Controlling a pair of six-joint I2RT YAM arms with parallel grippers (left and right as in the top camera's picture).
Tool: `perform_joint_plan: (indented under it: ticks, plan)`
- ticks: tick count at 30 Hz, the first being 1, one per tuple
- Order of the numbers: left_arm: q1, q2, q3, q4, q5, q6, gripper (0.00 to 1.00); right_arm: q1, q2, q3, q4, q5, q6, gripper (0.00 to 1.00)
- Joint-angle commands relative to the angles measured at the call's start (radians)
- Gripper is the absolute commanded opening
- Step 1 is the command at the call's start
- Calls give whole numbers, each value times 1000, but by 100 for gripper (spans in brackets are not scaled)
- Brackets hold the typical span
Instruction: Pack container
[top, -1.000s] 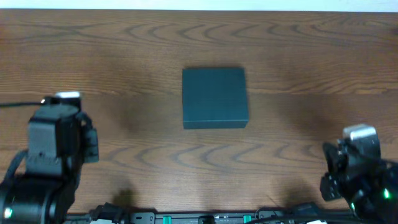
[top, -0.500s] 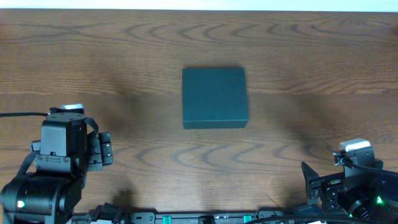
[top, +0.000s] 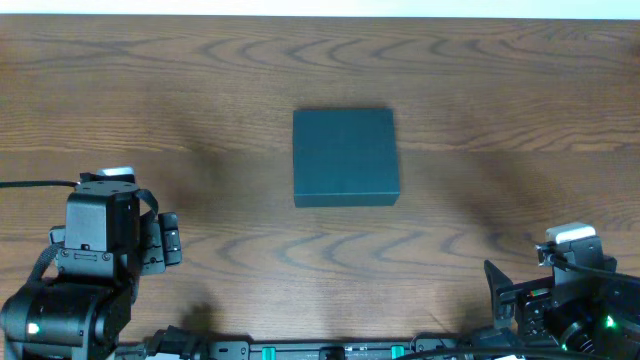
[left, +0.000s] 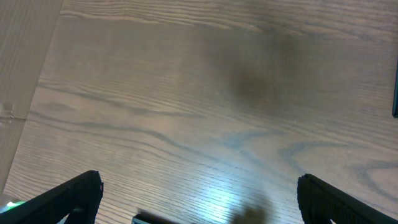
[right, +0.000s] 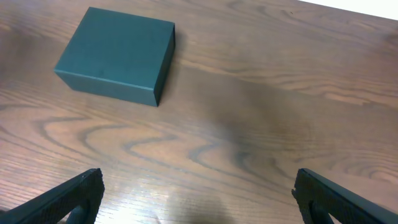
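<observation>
The dark teal matte square box (top: 345, 157) rests near the middle of the brown wooden table (top: 200, 80). The black left arm (top: 95, 250) stands at the near left corner, the black right arm (top: 565, 300) at the near right, both well apart from the box.

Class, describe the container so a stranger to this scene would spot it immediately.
Start with the wooden table. Near its middle sits the container. It is the only box there: dark teal, matte, roughly square, closed.
</observation>
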Motion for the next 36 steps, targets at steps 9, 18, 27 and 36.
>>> perform_joint_plan:
  ticks: [9, 18, 27, 36]
  plan:
    - [6, 0, -2, -3, -3, -13, 98, -72, -11, -16, 27, 27, -16, 99]
    - [6, 0, -2, -3, -3, -13, 99, -274, -251, -502, 489, -265, -4, 99]
    - [6, 0, -2, -3, -3, -13, 98, -271, -447, -1009, 801, -330, -1, 99]
    - [6, 0, -2, -3, -3, -13, 99, -244, -537, -1225, 978, -276, -31, 99]
